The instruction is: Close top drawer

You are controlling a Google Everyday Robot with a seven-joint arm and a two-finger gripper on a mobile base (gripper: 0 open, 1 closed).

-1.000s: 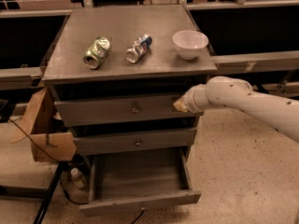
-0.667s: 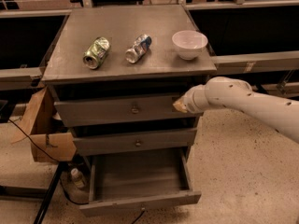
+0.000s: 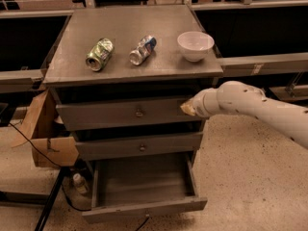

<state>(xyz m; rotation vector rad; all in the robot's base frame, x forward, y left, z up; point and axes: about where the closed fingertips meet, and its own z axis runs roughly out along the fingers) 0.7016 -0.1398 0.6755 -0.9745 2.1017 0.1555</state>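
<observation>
Over the last second I am seeing almost nothing shifting. The top drawer (image 3: 96, 115) is sitting just where it was, its front panel standing a little out from the cabinet with a dark gap above it. The hand (image 3: 187, 109) is staying at the right end of that panel, right of the brass knob (image 3: 139, 112). The hand is closed. I am judging that the push is meeting the panel but not yet driving it home, so the closing is still to finish.

Going left to right, a cardboard box (image 3: 45, 138) is leaning by the cabinet's left side, with a small bottle (image 3: 80, 183) on the floor near it. On the table (image 3: 144, 23) a green can (image 3: 99, 54), a silver can (image 3: 143, 49) and a white bowl (image 3: 195, 44) are lying above the drawer, not touching it. Below, the middle drawer (image 3: 139, 146) is looking nearly shut and the bottom drawer (image 3: 144, 208) is hanging wide open. Neither is blocking the top one. Pushing so far off-centre may be skewing it.
</observation>
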